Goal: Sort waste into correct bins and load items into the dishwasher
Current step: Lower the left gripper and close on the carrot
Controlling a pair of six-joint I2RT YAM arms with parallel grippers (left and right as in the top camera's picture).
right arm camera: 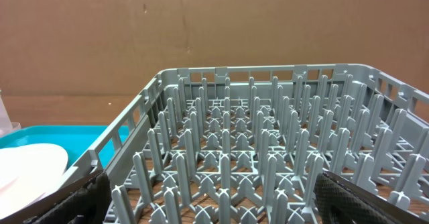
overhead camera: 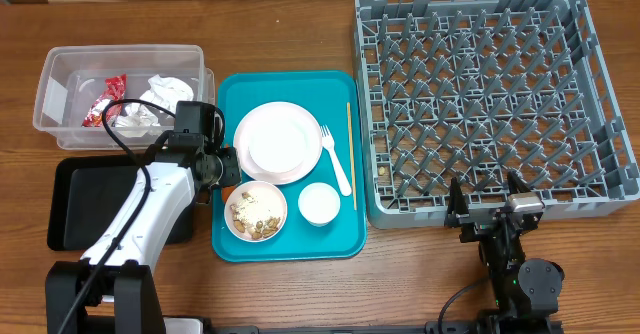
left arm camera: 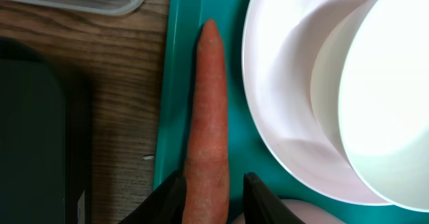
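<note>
Hugging teal tray's (left arm camera: 175,83) left rim, carrot (left arm camera: 209,123) between fingers (left arm camera: 258,196)

Overhead looks down; wrist cams low, close-up.

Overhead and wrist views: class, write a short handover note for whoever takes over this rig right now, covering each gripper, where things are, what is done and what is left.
Left gripper: part open around the carrot, which lies along the teal tray's left edge.
Right gripper: open, empty, at the rack's near edge.
Done: wrapper and napkins are in the clear tub.
Left: bin the carrot and the scraps in the bowl; black tray holds nothing visible. Plate with a bowl on it, cup, fork and stick go into the rack, which has no dishes yet.
</note>
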